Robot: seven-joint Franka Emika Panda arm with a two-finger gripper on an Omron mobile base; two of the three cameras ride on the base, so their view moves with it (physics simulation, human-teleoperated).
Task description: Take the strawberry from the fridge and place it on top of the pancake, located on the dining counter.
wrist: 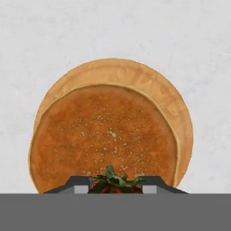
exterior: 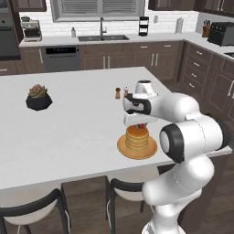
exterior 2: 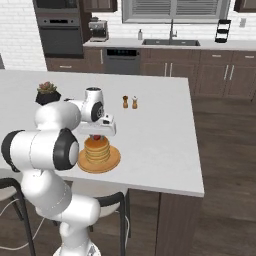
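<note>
The desk (exterior: pixel 68 119) is the broad white island top, and nearly all of it lies well away from the fingers (wrist: pixel 115 188); its front edge runs just below them in both base views. Directly under the fingers sits the plate (exterior: pixel 122 149), orange-brown and round, and on it the pancake (exterior: pixel 137 138), a short golden stack whose top face spreads out beneath the fingers in the hand view. The fingers are clamped on the strawberry (wrist: pixel 113 184): its green leaves and a sliver of red show between the two dark tips, and a spot of red shows under the hand just above the stack in the base views. So the berry hangs over the pancake, close above it, though whether it already touches the top cannot be told.

The step in hand looks like the set-down. In the base views the berry sits over about the middle of the stack rather than its rim, so I would keep the hand over that spot. Then come straight down until the berry rests on the top pancake, and part the fingers slowly so that it does not roll off the edge. Lift straight up afterwards, so as not to drag it.

Beyond the fingers stand two small shakers (exterior 2: pixel 129 102); far to their left is a dark potted plant (exterior: pixel 38 97). Neither is in the way.
</note>
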